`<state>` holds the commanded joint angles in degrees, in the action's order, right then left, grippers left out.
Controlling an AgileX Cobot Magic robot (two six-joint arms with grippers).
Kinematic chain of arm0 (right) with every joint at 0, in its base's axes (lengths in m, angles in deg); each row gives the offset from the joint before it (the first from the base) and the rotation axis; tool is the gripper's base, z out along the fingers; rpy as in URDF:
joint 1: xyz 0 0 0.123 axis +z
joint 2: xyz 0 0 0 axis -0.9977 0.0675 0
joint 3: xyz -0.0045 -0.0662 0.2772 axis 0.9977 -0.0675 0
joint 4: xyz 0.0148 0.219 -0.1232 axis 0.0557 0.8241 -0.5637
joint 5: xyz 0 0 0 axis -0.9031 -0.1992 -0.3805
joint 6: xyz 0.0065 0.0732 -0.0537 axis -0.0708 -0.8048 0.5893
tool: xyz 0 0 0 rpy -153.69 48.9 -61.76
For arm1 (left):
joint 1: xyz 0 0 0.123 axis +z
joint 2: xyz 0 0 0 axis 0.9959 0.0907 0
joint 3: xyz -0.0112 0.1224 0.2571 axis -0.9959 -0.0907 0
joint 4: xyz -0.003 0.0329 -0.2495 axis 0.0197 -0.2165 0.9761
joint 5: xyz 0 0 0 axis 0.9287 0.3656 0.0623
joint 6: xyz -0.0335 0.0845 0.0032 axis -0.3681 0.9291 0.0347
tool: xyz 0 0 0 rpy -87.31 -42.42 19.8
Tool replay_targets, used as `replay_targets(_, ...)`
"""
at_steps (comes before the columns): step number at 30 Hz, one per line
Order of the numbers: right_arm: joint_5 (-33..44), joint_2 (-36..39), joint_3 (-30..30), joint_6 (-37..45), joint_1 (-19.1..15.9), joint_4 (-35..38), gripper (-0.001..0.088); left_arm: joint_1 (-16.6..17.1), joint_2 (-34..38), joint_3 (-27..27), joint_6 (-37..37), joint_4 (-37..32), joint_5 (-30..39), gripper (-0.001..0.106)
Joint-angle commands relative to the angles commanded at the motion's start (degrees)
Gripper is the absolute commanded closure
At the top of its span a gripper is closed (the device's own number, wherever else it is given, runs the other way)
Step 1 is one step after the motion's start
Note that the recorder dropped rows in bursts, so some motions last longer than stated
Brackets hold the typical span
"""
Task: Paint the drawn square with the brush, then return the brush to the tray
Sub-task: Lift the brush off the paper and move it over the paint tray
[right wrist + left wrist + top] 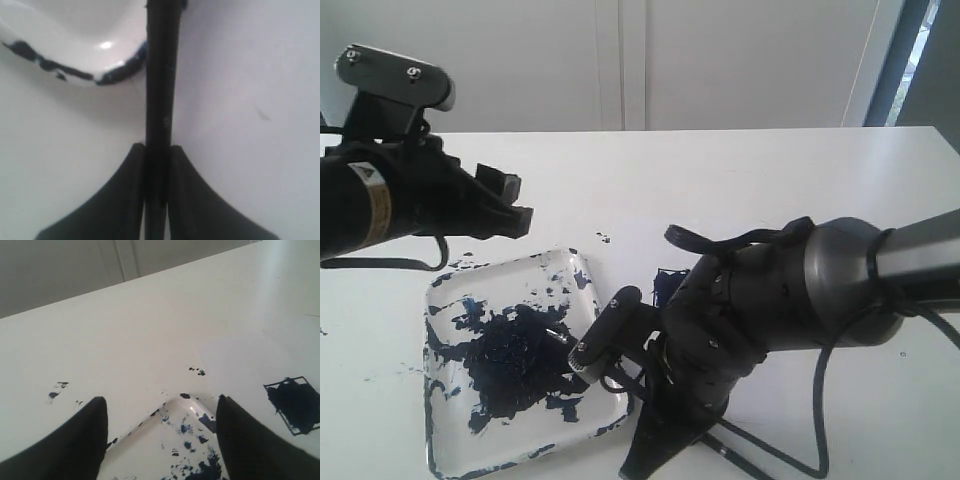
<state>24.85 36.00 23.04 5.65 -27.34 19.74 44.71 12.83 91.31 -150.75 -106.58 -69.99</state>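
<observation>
Right gripper is clamped on the brush; left gripper hangs with its jaws apart and empty above the tray.
Tray, blotched dark blue, sits front-left on the table, and my right arm is low at its near corner. Drawn square near the tray has most of its inside smeared blue, with a pale strip along one edge. I judge painting largely done and the return not yet made. Brush axis runs straight out of the jaws past the tray's rounded corner, beside or over the rim, I cannot tell which. Both ends are out of frame, so bristle direction is unconfirmed.
</observation>
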Motion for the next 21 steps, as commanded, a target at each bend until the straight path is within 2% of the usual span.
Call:
replay_targets(3, -1.14, 0.00, 0.00, -0.93, 0.09, 0.32, 0.0864, 0.00, -2.43, -2.19, 0.23, 1.62, 2.33, 0.039)
replay_targets(5, -1.24, 0.00, 0.00, -2.38, 0.09, 0.32, 0.0831, 0.00, -3.85, -3.33, 0.62, 3.32, 3.83, 0.039)
replay_targets(9, -1.24, 0.00, 0.00, -3.45, 0.09, 0.32, 0.0652, 0.00, -6.42, -5.61, 1.16, 7.09, 7.00, 0.039)
replay_targets(13, -1.24, 0.00, 0.00, -4.03, 0.09, 0.32, 0.0482, 0.00, -8.37, -6.69, 5.06, 10.93, 11.05, 0.039)
replay_targets(16, -1.24, -0.12, 0.00, -5.02, 0.09, 0.32, 0.0434, 0.00, -9.87, -7.14, 10.34, 16.70, 14.92, 0.039)
replay_targets(21, -1.94, -2.52, 0.00, -6.09, 0.09, 0.32, 0.0426, 0.00, -11.94, -7.14, 18.72, 24.54, 21.12, 0.044)
